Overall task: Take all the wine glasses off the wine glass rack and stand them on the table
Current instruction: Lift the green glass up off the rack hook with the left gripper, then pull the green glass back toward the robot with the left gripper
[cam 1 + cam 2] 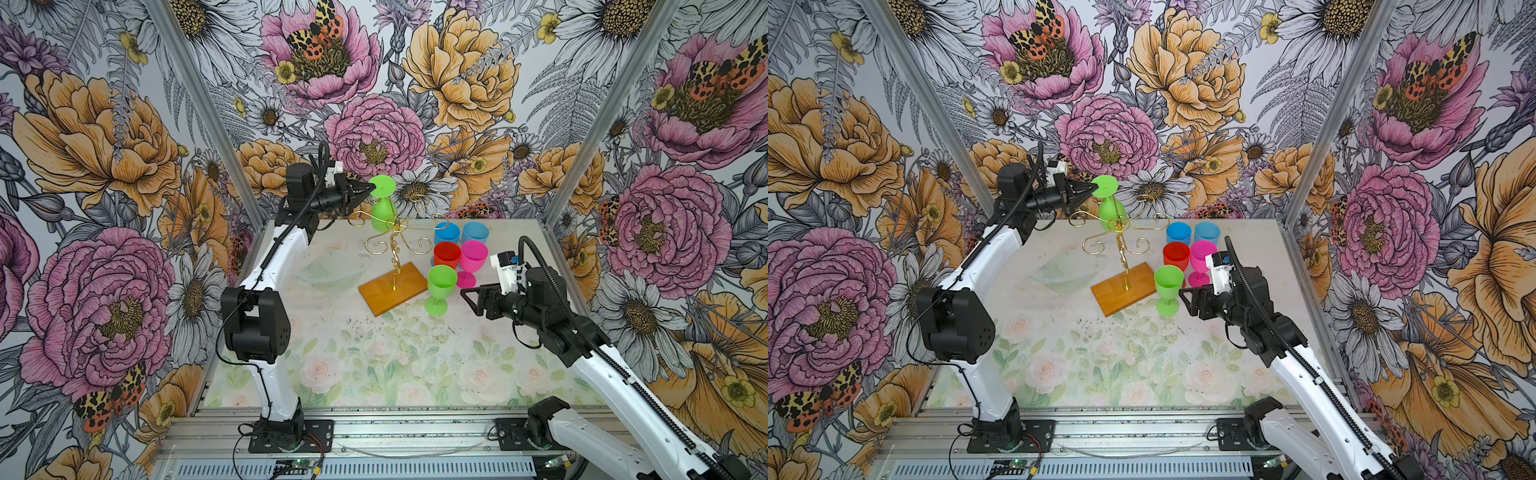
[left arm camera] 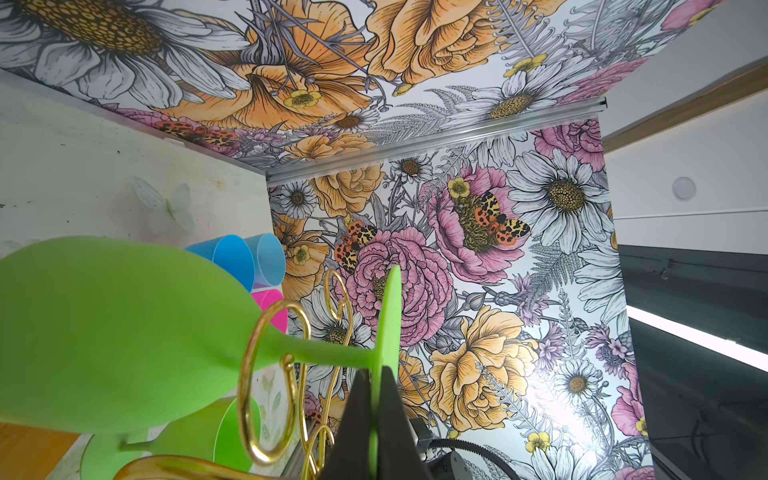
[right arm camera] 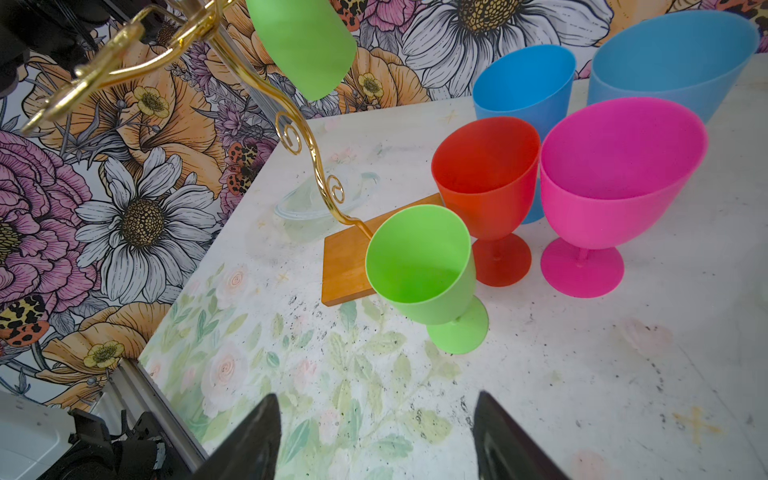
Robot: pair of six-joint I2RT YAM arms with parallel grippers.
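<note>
Floral-walled cell, pale flower-print worktop [image 1: 374, 365]. The green wine glass [image 1: 381, 214] hangs bowl-down at the rack's [image 1: 386, 295] top, toward the back, stem through a gold curl, not off yet. Left jaws are pinched tight on the rim of its foot, up high. The rack's wooden base sits mid-worktop. Just right of it stand a green goblet [image 1: 441, 282], red [image 1: 446, 255], pink [image 1: 473, 255] and two blue ones [image 1: 446, 232] behind. A clear dish [image 1: 332, 270] lies left of the base. Right jaws are part open, empty, well above the worktop, near the green goblet, apart from it.
</note>
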